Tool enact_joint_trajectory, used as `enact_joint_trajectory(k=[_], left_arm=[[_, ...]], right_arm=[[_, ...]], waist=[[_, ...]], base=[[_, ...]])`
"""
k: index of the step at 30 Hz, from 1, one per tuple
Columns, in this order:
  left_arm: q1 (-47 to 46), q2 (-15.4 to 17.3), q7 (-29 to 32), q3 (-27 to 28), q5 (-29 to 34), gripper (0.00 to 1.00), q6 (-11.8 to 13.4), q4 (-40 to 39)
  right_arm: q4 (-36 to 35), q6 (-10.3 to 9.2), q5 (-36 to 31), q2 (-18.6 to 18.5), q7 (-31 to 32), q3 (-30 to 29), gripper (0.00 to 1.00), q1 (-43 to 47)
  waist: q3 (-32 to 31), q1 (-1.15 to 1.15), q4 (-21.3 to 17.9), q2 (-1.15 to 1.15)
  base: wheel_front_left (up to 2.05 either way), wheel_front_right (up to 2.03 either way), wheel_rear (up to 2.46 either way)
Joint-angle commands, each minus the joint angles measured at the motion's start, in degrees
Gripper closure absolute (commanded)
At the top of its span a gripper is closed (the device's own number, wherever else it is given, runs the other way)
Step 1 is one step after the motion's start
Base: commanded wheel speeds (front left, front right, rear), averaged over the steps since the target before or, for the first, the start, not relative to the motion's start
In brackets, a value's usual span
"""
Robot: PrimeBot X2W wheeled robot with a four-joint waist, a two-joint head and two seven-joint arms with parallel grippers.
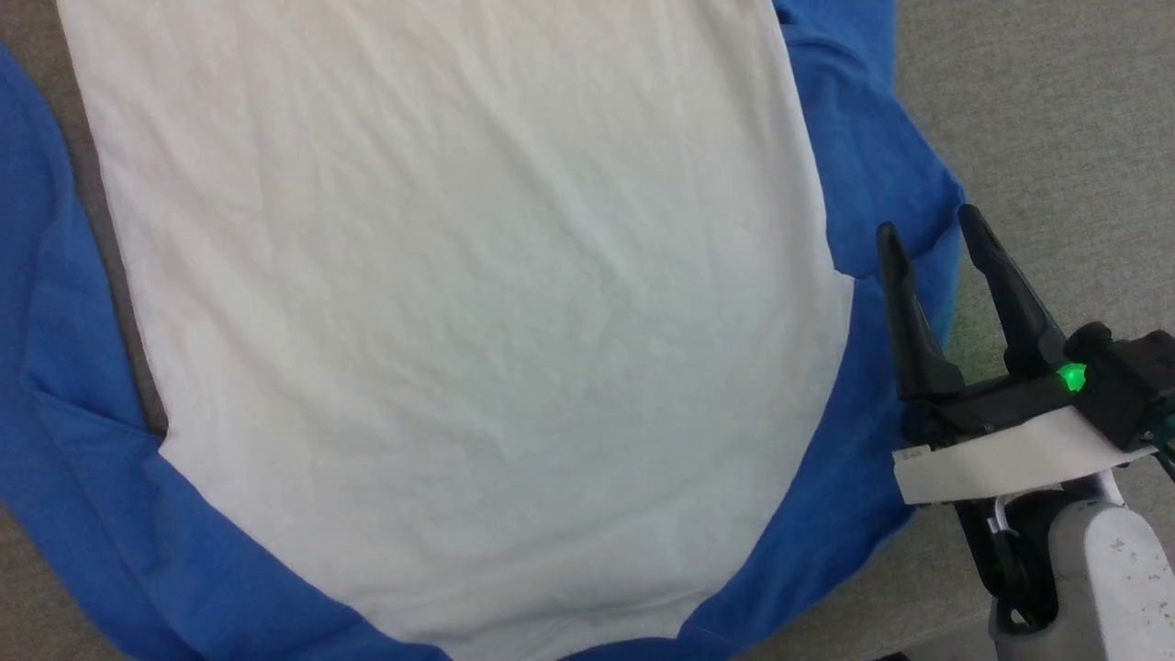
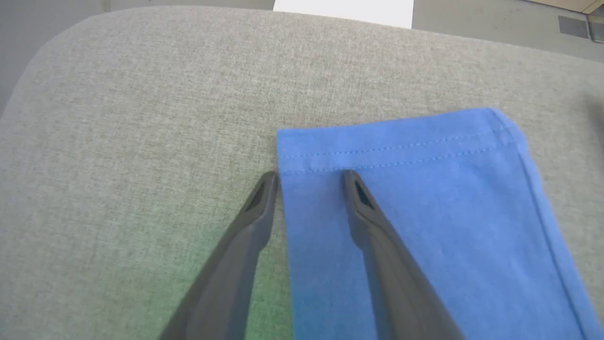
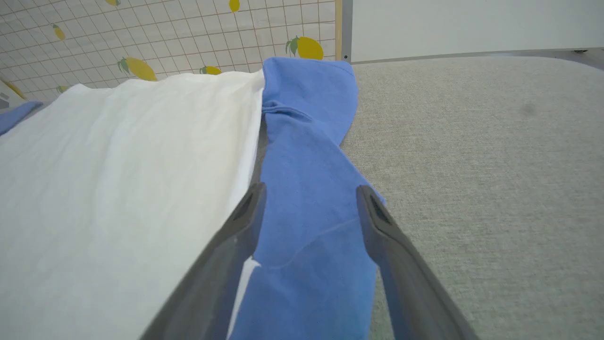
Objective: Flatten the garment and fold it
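Flat-ish garment [image 1: 459,321] — left claw [image 2: 309,174] spread astride cuff [image 2: 396,146], right claw [image 1: 927,222] spread over sleeve [image 3: 306,212]; next, likely: pinch, fold inward.

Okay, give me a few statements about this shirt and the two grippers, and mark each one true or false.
1. The right gripper is open. True.
2. The left gripper is shut on the cuff. False: its fingers stand apart, one over the cuff and one over the grey surface.
3. The garment lies with its white body spread out. True.
4. The sleeves are red. False: they are blue.
5. A lemon-patterned panel stands beyond the garment. True.
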Motion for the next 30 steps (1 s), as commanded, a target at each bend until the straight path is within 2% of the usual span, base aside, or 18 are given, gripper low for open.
enact_joint_trajectory(k=[1,7,16,23,27,30], left_arm=[[3.5,-0.84,-0.19,-0.76,-1.06,1.0,0.19,0.38],[5.18,-0.53,-6.54,1.11,-0.61,1.0,-1.33,-1.55],[13.01,1.13,-17.31,5.39,-2.09,1.0,-4.11,-1.81],[19.77,5.34,-18.72,6.84,-3.66,1.0,-5.72,-2.84],[24.59,7.61,-18.6,7.98,-5.51,1.0,-5.06,-6.47],[27.67,8.92,-19.71,8.87,-6.05,1.0,-4.09,-11.97]], right_arm=[[0.1,-0.09,-0.36,0.15,-0.03,-0.12,0.0,-0.74],[0.78,-0.09,-0.62,-0.11,0.19,-0.44,0.0,-0.48],[2.08,-0.09,-0.99,-0.49,1.61,-1.9,0.0,3.1],[0.89,-0.09,-1.38,-0.18,3.84,-4.46,0.0,8.33],[-0.22,-0.09,-1.57,0.13,4.85,-5.27,0.0,10.7],[-1.07,-0.09,-1.54,0.38,5.34,-5.67,0.0,11.9]], waist=[[-0.09,-0.01,0.44,0.0],[-3.59,-0.01,2.25,0.0],[-16.68,-0.01,6.44,0.0],[-24.62,-0.01,9.8,0.0],[-27.1,-0.01,11.13,0.0],[-28.05,-0.01,11.97,0.0]], base=[[0.0,0.0,0.0],[0.0,0.0,0.0],[0.0,0.0,0.0],[0.0,0.0,0.0],[0.0,0.0,0.0],[0.0,0.0,0.0]])
